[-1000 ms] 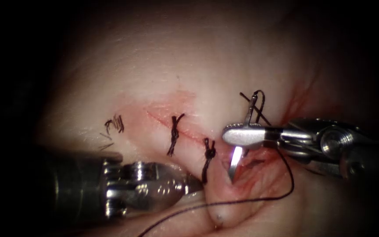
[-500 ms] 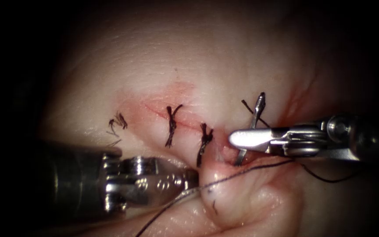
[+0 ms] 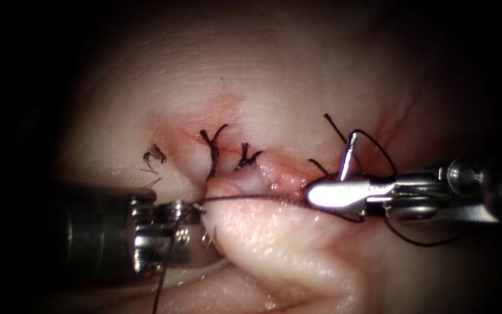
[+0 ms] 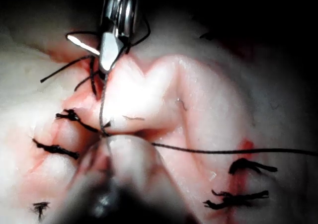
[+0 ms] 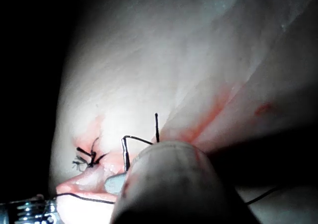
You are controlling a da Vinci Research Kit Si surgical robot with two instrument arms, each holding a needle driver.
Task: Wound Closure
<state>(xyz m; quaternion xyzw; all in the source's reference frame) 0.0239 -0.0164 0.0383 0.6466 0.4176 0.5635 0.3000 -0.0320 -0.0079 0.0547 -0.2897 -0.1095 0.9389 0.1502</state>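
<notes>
My right tool (image 3: 316, 195) comes in from the right, jaws shut on the curved needle (image 3: 347, 157) close to its tail. The tail stands up above the jaws; the rest of the curve goes down into the tissue (image 3: 286, 256) at the open right end of the cut (image 3: 283, 174). My left tool (image 3: 200, 210) is shut on the cut's lower-left lip, lifted as a pale fold that hides the jaw tips. Dark thread (image 3: 251, 199) runs taut across the fold between the tools. In the left wrist view, my left jaws (image 4: 105, 137) pinch the lip and the right tool (image 4: 115, 35) holds the needle (image 4: 83, 43).
Two tied stitches (image 3: 211, 150) (image 3: 246, 157) (image 3: 155, 154) with short cut ends sit along the cut to the left. A thread loop (image 3: 379, 151) arcs from the needle's tail, and slack thread (image 3: 164, 267) hangs down past the left tool. Red fluid stains the cut's edges.
The needle's point, bare in the open wound a second ago, has gone into the tissue. The left tool has pulled the lip up and left.
</notes>
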